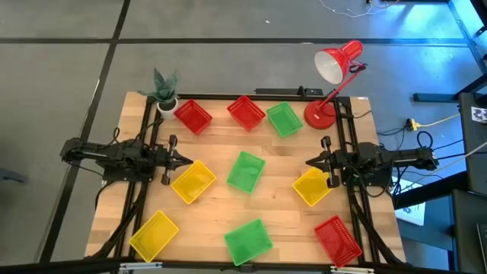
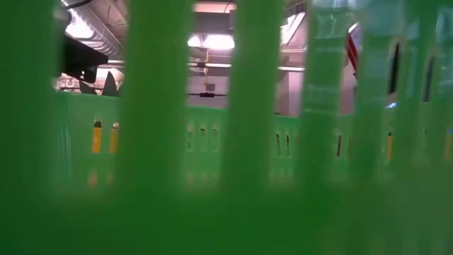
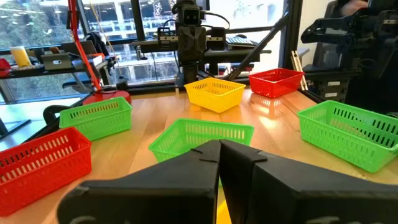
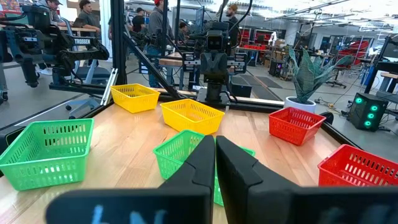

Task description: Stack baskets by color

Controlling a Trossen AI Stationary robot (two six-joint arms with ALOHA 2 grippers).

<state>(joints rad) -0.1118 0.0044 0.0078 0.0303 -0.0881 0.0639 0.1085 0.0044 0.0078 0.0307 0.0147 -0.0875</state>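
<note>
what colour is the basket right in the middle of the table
Green; the middle basket shows best in the high view.

only readable text: "trossen" in white letters on a dark machine frame (image 4: pixel 85 42) in the room behind the table, right wrist view. nothing legible on the baskets, lamp or arms in the other views.
</note>
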